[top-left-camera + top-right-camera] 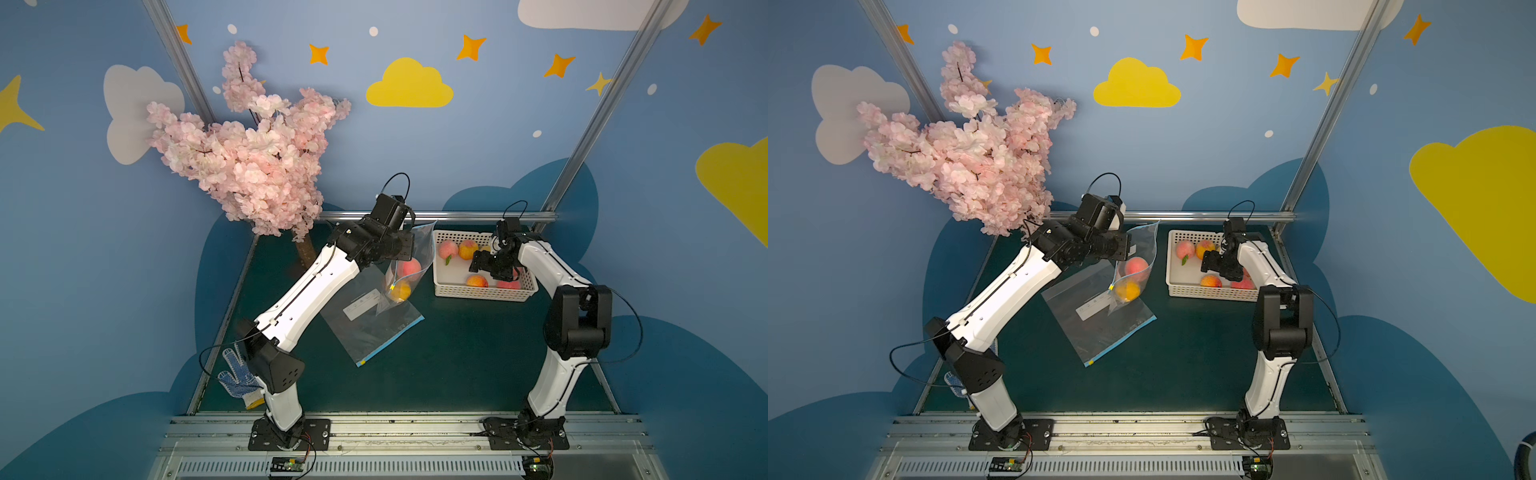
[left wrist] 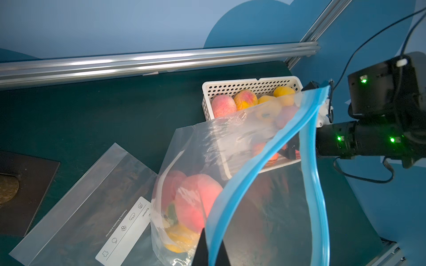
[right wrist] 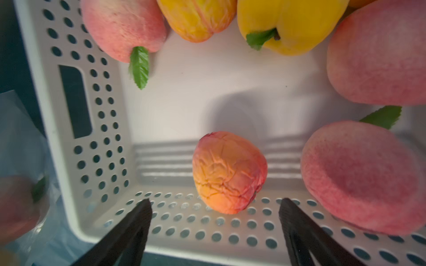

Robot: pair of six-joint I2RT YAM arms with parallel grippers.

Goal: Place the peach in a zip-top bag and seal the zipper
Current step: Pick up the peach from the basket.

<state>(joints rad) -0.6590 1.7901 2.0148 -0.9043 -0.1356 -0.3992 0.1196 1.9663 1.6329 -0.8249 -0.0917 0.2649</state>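
My left gripper [image 2: 212, 244] is shut on the blue zipper strip of a clear zip-top bag [image 1: 415, 243] [image 1: 1144, 245] [image 2: 219, 149], which hangs open above the table. Two pink peaches [image 1: 411, 267] [image 2: 196, 200] and a yellow-orange one [image 1: 401, 290] [image 2: 182, 239] lie in its bottom. My right gripper [image 3: 215, 202] [image 1: 478, 266] stands open over the white basket [image 1: 482, 293] [image 3: 99, 129]. A wrinkled orange-red peach [image 3: 229, 171] [image 1: 476, 281] lies just beyond its fingertips and is not touched.
A second zip-top bag [image 1: 374, 332] [image 2: 92, 195] lies flat under the hanging one. Several more peaches fill the basket, two pink ones [image 3: 359, 175] close beside the right finger. A blossom tree [image 1: 257, 158] stands back left. A glove [image 1: 237, 374] lies near the left arm's base.
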